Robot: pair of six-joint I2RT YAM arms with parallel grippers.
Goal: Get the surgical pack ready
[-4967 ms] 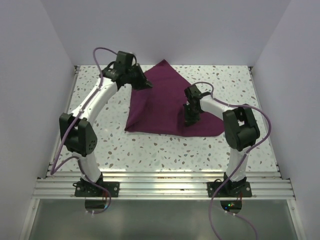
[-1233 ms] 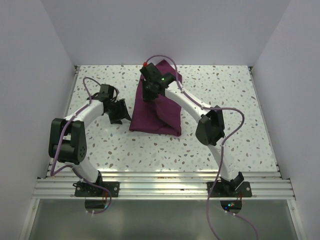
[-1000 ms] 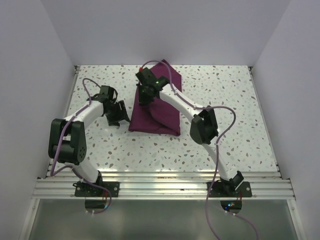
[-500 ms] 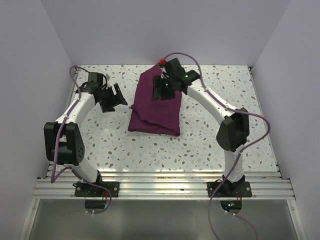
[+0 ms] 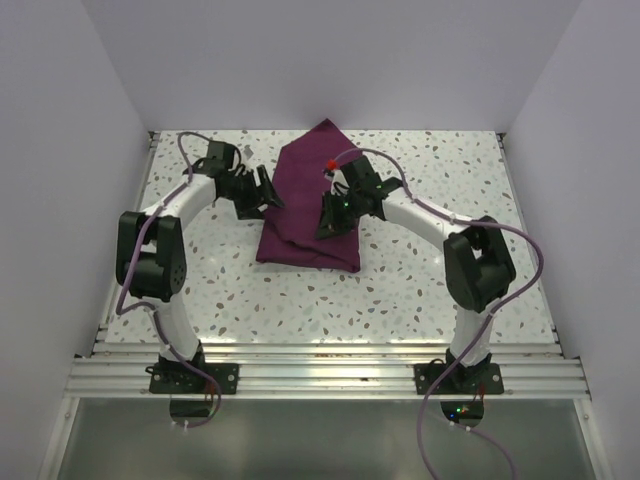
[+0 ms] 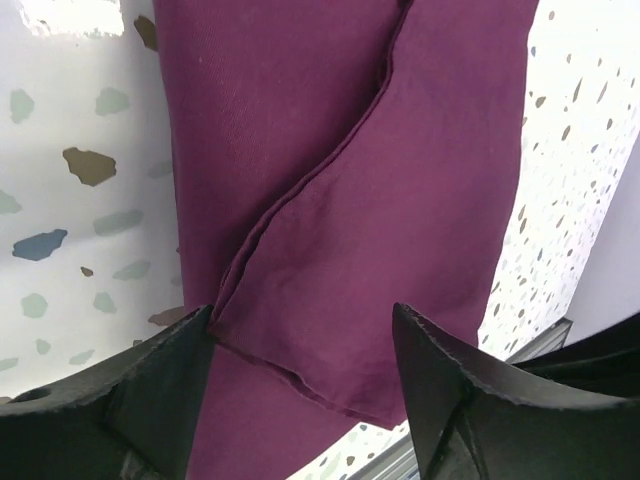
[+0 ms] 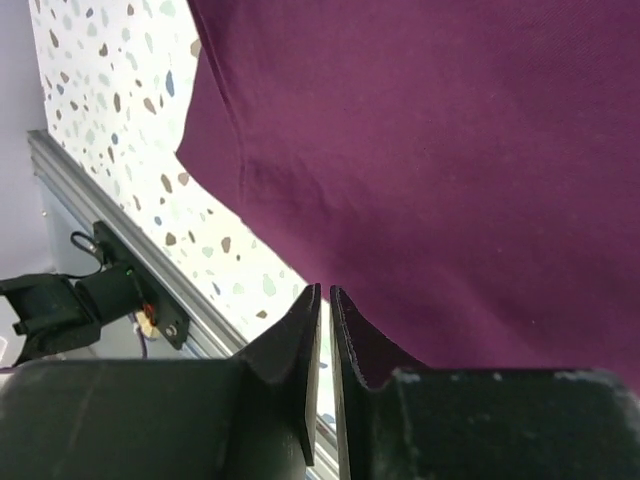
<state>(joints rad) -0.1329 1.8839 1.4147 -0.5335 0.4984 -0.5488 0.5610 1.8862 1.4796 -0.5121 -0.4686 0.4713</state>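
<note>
The surgical pack [image 5: 300, 238] is a deep maroon drape folded into a tall narrow shape at mid-table, with a pointed corner at the back. My left gripper [image 5: 268, 198] stands open at its left edge. In the left wrist view the left gripper [image 6: 300, 325] straddles a folded-over layer of the pack [image 6: 400, 150] without closing on it. My right gripper [image 5: 328, 224] hovers over the pack's middle. In the right wrist view the right gripper [image 7: 324, 292] is shut with only a thin slit and nothing between the fingers, and the pack [image 7: 450, 150] lies beyond it.
The speckled white table [image 5: 450, 170] is walled on the left, back and right. An aluminium rail [image 5: 320, 365] runs along the near edge and carries both arm bases. The rail [image 7: 150, 270] also shows in the right wrist view.
The left gripper swung right, up to the pack's left edge. The right gripper came from the pack's back part toward its middle and closed its jaws. The pack's back corner shows again.
</note>
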